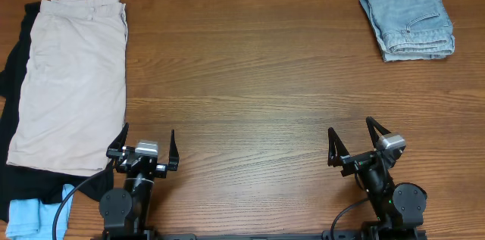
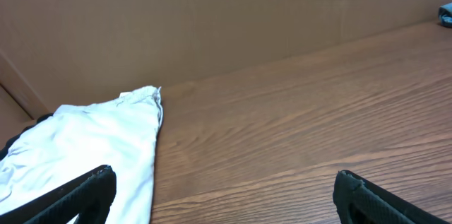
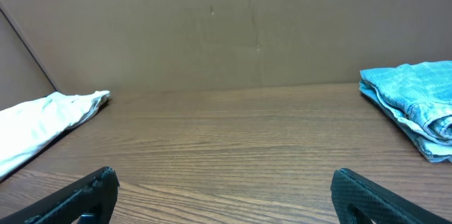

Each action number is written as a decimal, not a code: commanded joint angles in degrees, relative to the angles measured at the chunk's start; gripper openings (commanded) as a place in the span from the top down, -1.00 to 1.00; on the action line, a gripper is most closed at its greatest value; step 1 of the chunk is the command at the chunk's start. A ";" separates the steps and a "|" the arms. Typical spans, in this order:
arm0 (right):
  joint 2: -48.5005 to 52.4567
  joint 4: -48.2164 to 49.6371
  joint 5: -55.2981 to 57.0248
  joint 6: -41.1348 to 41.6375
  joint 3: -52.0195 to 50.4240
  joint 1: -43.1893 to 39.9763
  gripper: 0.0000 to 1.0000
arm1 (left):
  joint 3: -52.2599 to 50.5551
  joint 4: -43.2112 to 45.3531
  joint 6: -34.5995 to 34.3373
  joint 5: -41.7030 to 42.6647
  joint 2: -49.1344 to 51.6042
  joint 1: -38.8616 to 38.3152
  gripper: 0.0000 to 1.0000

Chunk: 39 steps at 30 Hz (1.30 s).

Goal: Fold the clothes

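The beige khaki shorts (image 1: 72, 81) lie flat at the table's left side, folded lengthwise, waistband with a small white label at the far end. They also show in the left wrist view (image 2: 92, 150) and at the left of the right wrist view (image 3: 42, 121). My left gripper (image 1: 148, 143) is open and empty, just right of the shorts' near corner. My right gripper (image 1: 352, 135) is open and empty at the near right, over bare wood.
A black T-shirt (image 1: 15, 66) lies under the shorts at the left edge. A light-blue cloth (image 1: 34, 217) sits at the near left corner. A folded light-blue denim garment (image 1: 408, 19) lies at the far right. A brown cardboard wall (image 3: 212, 26) backs the table.
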 commanded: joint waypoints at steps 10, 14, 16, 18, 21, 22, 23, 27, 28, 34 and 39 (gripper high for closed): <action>-0.52 0.33 0.00 -0.20 -0.59 0.31 -1.00 | -0.39 0.09 0.92 -0.57 -0.63 0.33 -1.00; -0.52 0.33 0.00 -0.20 -0.59 0.31 -1.00 | -0.39 0.09 0.90 -0.57 -0.63 0.35 -1.00; -0.52 0.33 0.00 -0.22 -0.59 0.31 -1.00 | -0.39 0.09 0.90 -0.57 -0.63 0.33 -1.00; -0.52 0.33 0.00 -0.20 -0.59 0.31 -1.00 | -0.39 0.09 0.90 -0.57 -0.63 0.33 -1.00; -0.52 0.33 0.00 -0.20 -0.59 0.31 -1.00 | -0.39 0.09 0.90 -0.57 -0.63 0.33 -1.00; -0.52 0.33 0.00 -0.20 -0.59 0.31 -1.00 | -0.39 0.09 0.90 -0.57 -0.63 0.33 -0.99; -0.52 0.33 0.00 -0.20 -0.59 0.31 -1.00 | -0.39 0.09 0.90 -0.57 -0.63 0.33 -1.00; -0.52 0.33 0.00 -0.20 -0.59 0.31 -1.00 | -0.39 0.04 1.07 -0.81 -0.63 0.35 -1.00; -0.52 0.33 0.00 -0.20 -0.59 0.31 -1.00 | -0.39 0.07 1.07 -0.81 -0.63 0.35 -1.00; -0.52 0.33 0.28 -0.48 -0.59 0.31 -1.00 | -0.31 0.07 1.07 -0.81 -0.63 0.33 -1.00; -0.52 4.35 6.16 -1.51 -0.59 0.26 -1.00 | 3.28 -2.10 0.55 -0.79 -0.63 0.24 -1.00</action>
